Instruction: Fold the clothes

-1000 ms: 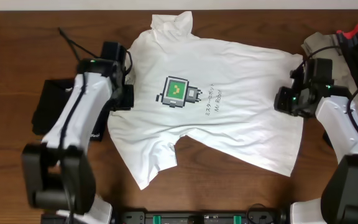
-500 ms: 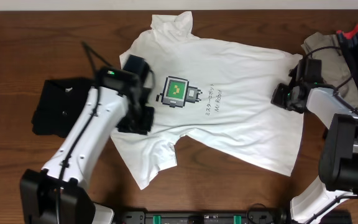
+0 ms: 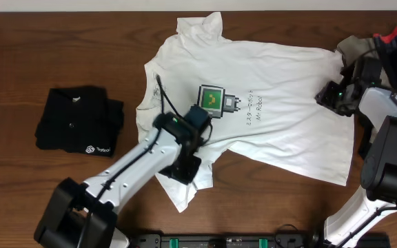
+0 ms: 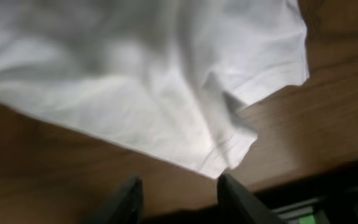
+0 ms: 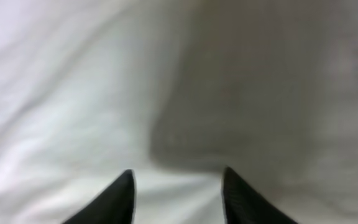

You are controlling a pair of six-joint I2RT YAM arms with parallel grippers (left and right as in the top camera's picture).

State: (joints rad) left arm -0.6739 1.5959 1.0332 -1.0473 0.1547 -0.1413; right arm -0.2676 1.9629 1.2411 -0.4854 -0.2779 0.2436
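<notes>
One black garment (image 3: pixel 78 127) sits folded; the white T-shirt (image 3: pixel 288 138) lies flat, unfolded, on the tabletop (image 3: pixel 19 62). My left pincer (image 4: pixel 180 179) and right pincer (image 5: pixel 178 171) gape, both empty.

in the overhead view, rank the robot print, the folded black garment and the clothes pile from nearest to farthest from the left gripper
From the left gripper:
1. Robot print, just beyond it on the white shirt.
2. Folded black garment, off to the left.
3. Clothes pile, far right corner.
</notes>
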